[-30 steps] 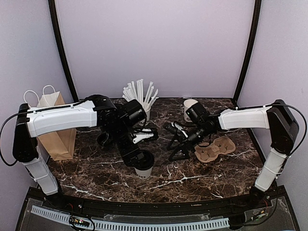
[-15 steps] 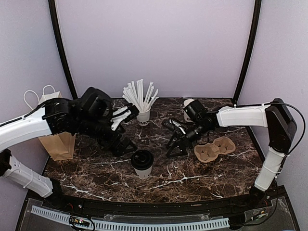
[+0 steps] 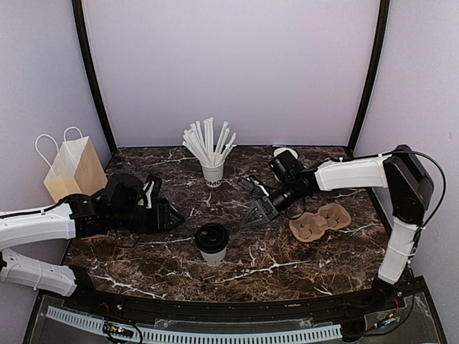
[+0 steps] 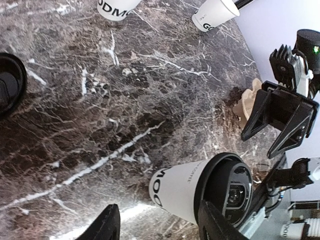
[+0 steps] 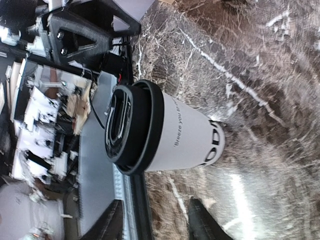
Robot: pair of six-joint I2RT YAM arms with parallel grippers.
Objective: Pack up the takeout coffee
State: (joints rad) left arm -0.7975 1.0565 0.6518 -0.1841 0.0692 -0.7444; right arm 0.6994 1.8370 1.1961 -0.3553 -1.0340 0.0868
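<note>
Grasping nothing with left claw (image 3: 173, 215), fingers parted; grasping nothing with right claw (image 3: 249, 218) either, fingers likewise apart; found between the two claws, ahead of both sets of tips and touching neither, upright on the marble table (image 3: 287, 261): takeout coffee (image 3: 212, 244), black lid on; behind right claw, cardboard carrier (image 3: 319, 221); beyond both, straw cup (image 3: 212, 173).

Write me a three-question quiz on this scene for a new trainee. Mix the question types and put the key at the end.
1. True or false: the lidded coffee cup lies on its side.
2. In the top view, the paper bag stands: A far left; B centre; C far right.
3. Which holds the lidded coffee cup: the left gripper, the right gripper, or neither?

Key: 1 false, it stands upright; 2 A; 3 neither, both are apart from it.
</note>
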